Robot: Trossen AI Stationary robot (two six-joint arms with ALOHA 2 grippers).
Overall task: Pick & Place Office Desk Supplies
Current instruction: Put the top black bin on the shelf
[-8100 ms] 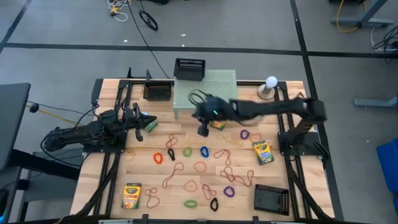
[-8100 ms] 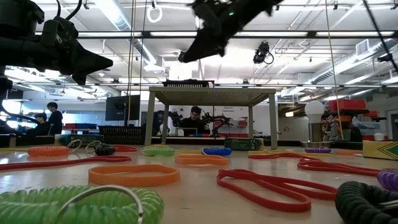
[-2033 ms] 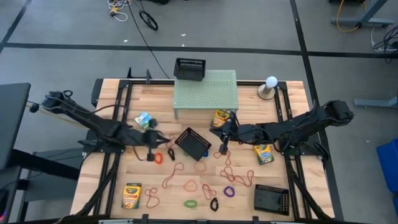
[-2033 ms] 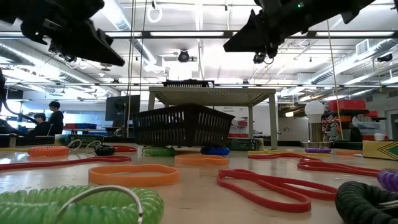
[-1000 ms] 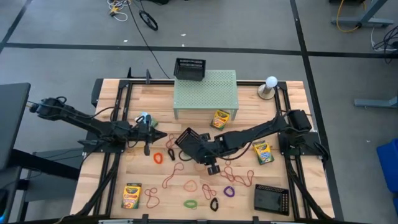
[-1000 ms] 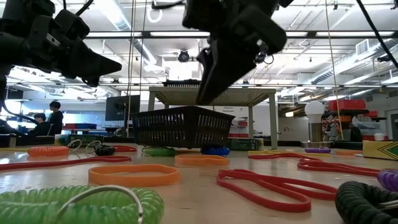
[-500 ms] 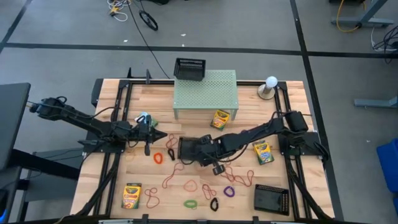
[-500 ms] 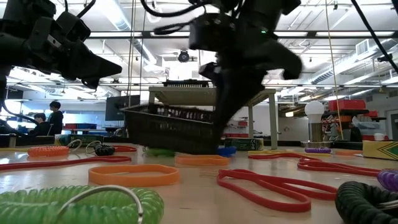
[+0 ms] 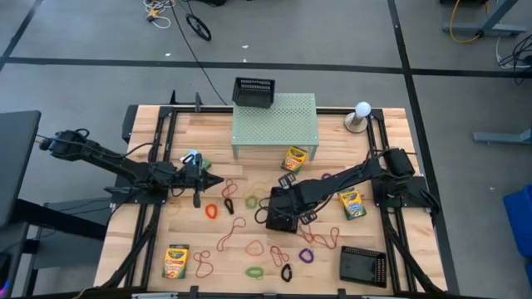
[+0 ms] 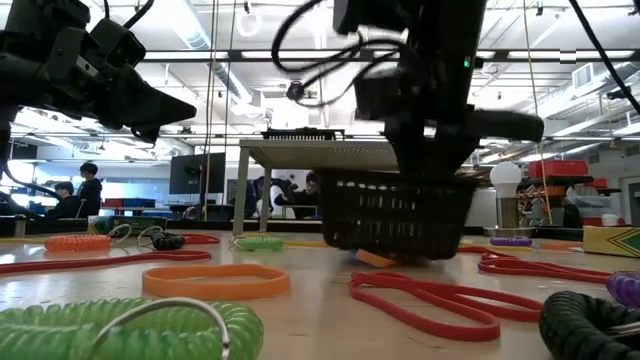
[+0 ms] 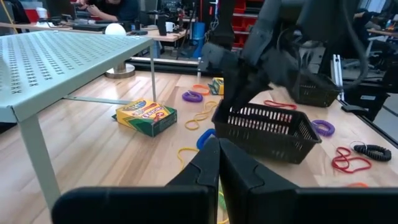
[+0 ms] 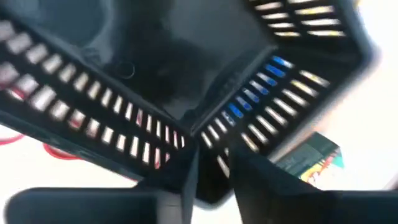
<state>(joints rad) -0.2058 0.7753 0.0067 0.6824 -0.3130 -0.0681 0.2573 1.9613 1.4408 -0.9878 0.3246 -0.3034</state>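
Right gripper (image 9: 279, 209) pinching the rim of a black tray (image 9: 283, 213) at mid-table, among scattered rubber bands (image 9: 309, 236). Left gripper (image 9: 199, 176) pressed together, hovering over the left side near a crayon box (image 9: 194, 161). Other boxes: by the riser (image 9: 294, 158), right edge (image 9: 351, 203), front-left corner (image 9: 176, 261).

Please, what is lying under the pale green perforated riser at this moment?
Under the riser, at its front edge, lies one crayon box; the left wrist view shows it partly beneath the top. From above, the riser's top covers the table further back, so anything there cannot be seen.
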